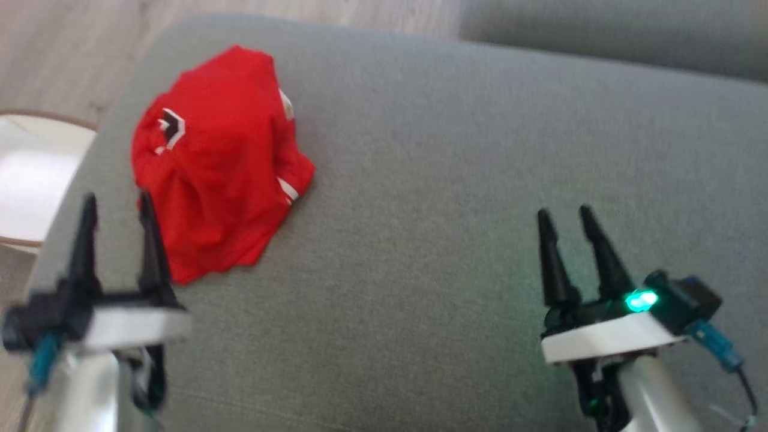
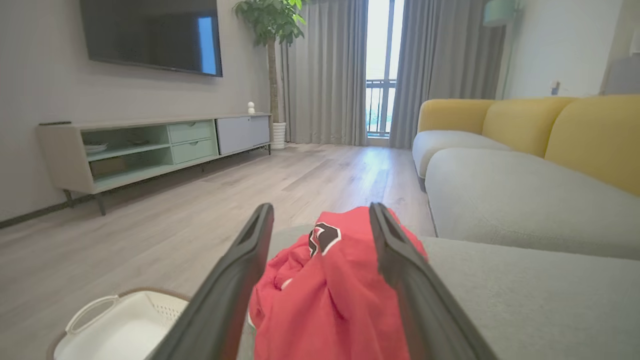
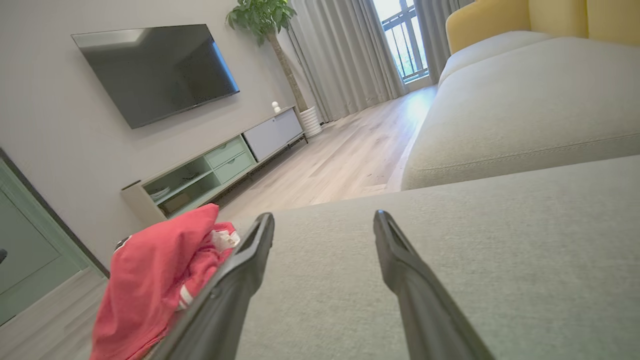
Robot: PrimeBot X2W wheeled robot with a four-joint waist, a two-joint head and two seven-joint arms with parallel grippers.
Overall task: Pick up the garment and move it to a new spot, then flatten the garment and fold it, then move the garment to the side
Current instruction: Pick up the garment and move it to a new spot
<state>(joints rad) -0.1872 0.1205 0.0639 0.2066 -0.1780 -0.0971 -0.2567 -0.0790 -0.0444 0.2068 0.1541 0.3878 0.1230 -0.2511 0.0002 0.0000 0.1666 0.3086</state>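
A crumpled red garment [image 1: 216, 162] with a black and white emblem and white stripes lies in a heap on the grey cushion [image 1: 450, 180], toward its left end. My left gripper [image 1: 117, 204] is open just short of the heap's near-left edge, not touching it. In the left wrist view the red garment [image 2: 330, 290] lies straight ahead between the two fingers. My right gripper [image 1: 564, 217] is open over bare cushion, well to the right of the heap. The right wrist view has the garment [image 3: 155, 280] at its lower left.
A white basket [image 1: 30, 174] with a brown rim stands on the floor beside the cushion's left end, and it appears again as the basket [image 2: 120, 330] in the left wrist view. A second grey seat with yellow backrests [image 2: 525, 150] lies beyond. Wooden floor [image 2: 225, 210] and a TV cabinet [image 2: 150, 150] are further off.
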